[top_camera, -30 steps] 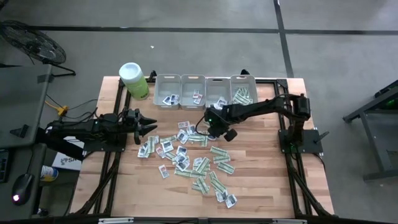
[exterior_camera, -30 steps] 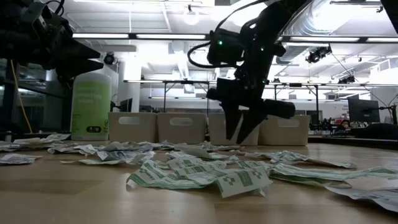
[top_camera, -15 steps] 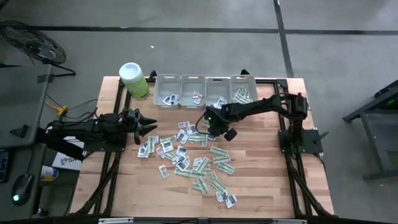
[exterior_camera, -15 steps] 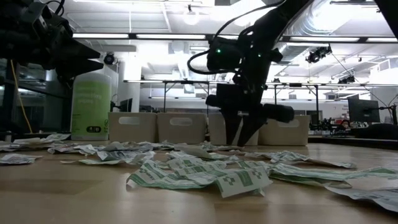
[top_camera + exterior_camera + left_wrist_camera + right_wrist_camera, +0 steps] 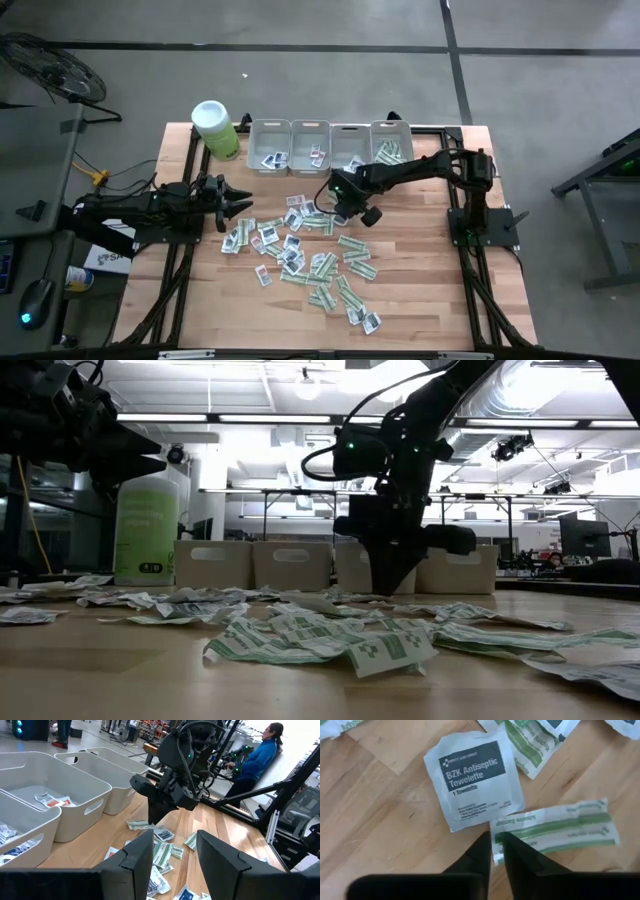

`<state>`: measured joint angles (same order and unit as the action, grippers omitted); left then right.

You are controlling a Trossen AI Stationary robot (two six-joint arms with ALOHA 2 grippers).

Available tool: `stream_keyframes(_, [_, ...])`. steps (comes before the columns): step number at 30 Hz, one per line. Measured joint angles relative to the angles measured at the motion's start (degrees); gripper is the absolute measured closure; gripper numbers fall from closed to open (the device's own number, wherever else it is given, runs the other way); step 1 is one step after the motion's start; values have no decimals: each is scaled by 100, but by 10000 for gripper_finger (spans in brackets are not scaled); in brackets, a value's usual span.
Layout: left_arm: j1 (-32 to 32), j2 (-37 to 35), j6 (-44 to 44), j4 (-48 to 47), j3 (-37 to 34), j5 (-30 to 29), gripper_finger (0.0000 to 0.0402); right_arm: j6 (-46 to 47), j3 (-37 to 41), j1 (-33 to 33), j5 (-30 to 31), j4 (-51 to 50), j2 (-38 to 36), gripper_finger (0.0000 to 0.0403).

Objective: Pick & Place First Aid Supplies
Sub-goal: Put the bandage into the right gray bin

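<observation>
We log the right gripper (image 5: 338,212) down at table level near the centre of the high view, just below the row of bins. In the right wrist view its two dark fingers (image 5: 517,857) stand almost together, only a thin gap between them, their tips at the end of a green-and-white strip packet (image 5: 555,829) lying flat on the wood. We cannot tell whether the paper edge is actually pinched. Just beside that strip lies a squarish white towelette packet (image 5: 474,776) with a dark printed panel, flat on the wood, its corner close to the strip's end. In the low view the same gripper (image 5: 385,588) points straight down into the scatter.

The first aid supplies (image 5: 305,252) spread loosely across the middle of the wooden table (image 5: 430,290) in the high view, squarish white packets mixed with green-and-white strips, many overlapping. A few packets already sit inside the grey bins (image 5: 330,146) lined up along the upper edge of the table; the left wrist view shows some in the nearer bins (image 5: 47,800).

The left gripper (image 5: 236,205) hangs at the left of the scatter, above the table, jaws spread apart with nothing between them; its fingers (image 5: 132,857) frame the lower part of the left wrist view.

A lime-green canister (image 5: 215,130) stands at the upper left of the table. A person (image 5: 252,757) in blue stands in the room at the upper right of the left wrist view.
</observation>
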<state>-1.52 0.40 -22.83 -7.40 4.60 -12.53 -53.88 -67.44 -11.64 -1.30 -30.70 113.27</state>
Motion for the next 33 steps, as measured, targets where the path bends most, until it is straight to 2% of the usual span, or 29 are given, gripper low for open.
stream_keyframes(4, [-1, -1, 1, 0, -2, 0, 252, 204, 9, 14, 21, 7, 0, 397])
stream_keyframes(11, [-2, 0, 0, 0, 0, 0, 252, 725, 33, 239, 470, 55, -211, 401])
stream_keyframes(25, [0, 0, 2, 0, 0, 2, 252, 2126, 45, 1152, 1185, -115, -1018, 402])
stream_keyframes(31, [0, 0, 0, 0, -1, 3, 252, 2024, 41, 1168, 1015, -141, -1060, 402])
stream_keyframes(33, [0, -2, 0, 0, -1, 3, 252, 1965, 31, 1128, 1144, -118, -985, 401])
